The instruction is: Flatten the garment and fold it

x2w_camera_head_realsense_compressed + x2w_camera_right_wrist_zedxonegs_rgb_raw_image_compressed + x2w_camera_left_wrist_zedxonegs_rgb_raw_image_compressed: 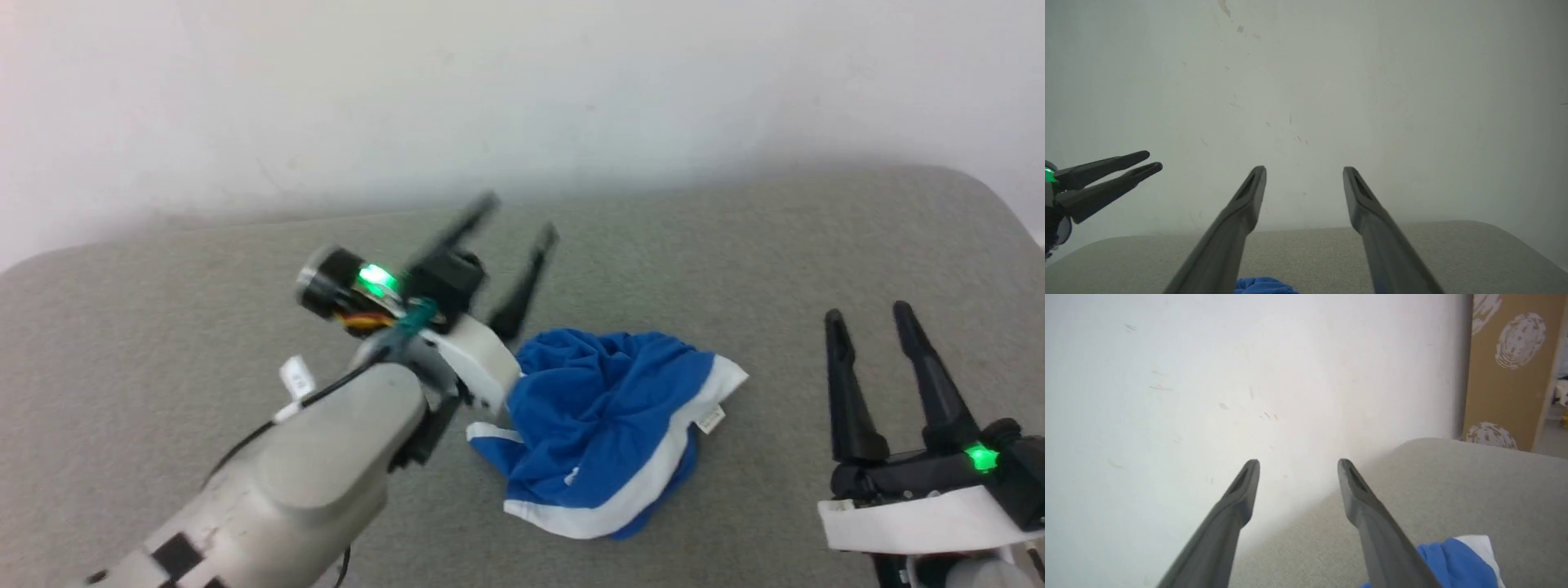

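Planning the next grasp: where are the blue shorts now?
In the head view the crumpled blue shorts lie on the grey fabric surface, between the left gripper and the right gripper.

Soft, even light fills all three views, bright and without glare. In the head view the white wall [522, 82] washes out toward the upper left. The left hand [519, 218] is smeared by motion blur, while the right hand [867, 312] is crisp. A faint shadow runs where the grey cushion [735, 245] meets the wall. The right wrist view looks dimmer and greyer, darkening toward its corners.
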Robot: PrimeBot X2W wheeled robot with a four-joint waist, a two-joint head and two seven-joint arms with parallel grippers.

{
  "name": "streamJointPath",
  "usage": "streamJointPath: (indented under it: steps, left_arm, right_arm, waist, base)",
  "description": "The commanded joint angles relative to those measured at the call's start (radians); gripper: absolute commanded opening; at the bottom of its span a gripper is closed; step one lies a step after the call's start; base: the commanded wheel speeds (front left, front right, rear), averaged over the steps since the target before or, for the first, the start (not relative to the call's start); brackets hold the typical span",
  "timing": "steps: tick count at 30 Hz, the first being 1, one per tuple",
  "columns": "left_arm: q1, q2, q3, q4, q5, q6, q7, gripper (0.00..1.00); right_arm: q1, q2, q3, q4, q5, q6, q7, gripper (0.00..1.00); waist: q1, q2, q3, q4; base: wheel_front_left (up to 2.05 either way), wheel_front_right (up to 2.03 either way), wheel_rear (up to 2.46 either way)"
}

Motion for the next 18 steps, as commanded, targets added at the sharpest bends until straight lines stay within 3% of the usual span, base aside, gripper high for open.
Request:
streamJointPath:
  steps: [1, 5, 6, 10, 14, 18]
  left_arm:
    - [0.058, 0.025, 0.092, -0.098, 0.062, 0.084, -0.005, 1.0]
    - [0.222, 0.054, 0.292, -0.281, 0.165, 0.215, -0.005, 1.0]
    - [0.222, 0.054, 0.292, -0.281, 0.165, 0.215, -0.005, 1.0]
    - [0.384, 0.047, 0.475, -0.391, 0.242, 0.278, -0.005, 1.0]
    - [0.527, 0.021, 0.608, -0.441, 0.304, 0.269, -0.005, 1.0]
    - [0.64, -0.031, 0.707, -0.472, 0.342, 0.187, -0.005, 1.0]
  right_arm:
    - [0.012, 0.002, -0.016, -0.001, -0.008, -0.002, -0.005, 1.0]
    - [0.017, 0.002, -0.046, 0.005, -0.005, -0.002, -0.005, 1.0]
    - [0.017, 0.002, -0.046, 0.005, -0.005, -0.002, -0.005, 1.0]
    - [0.019, 0.002, -0.061, 0.016, -0.012, -0.002, -0.005, 1.0]
    - [0.02, 0.002, -0.078, 0.034, -0.019, -0.002, -0.005, 1.0]
    - [0.029, 0.002, -0.085, 0.057, -0.032, -0.002, -0.005, 1.0]
  waist:
    - [0.0001, -0.0001, -0.024, 0.049]
    - [0.0001, -0.0001, -0.026, 0.078]
    - [0.0001, -0.0001, -0.026, 0.078]
    - [0.0001, -0.0001, -0.023, 0.097]
    - [0.0001, -0.0001, -0.022, 0.104]
    - [0.0001, -0.0001, -0.022, 0.109]
  base:
    - [0.0, 0.0, 0.0]
    - [0.0, 0.0, 0.0]
    - [0.0, 0.0, 0.0]
    - [0.0, 0.0, 0.0]
    - [0.0, 0.0, 0.0]
    - [0.0, 0.0, 0.0]
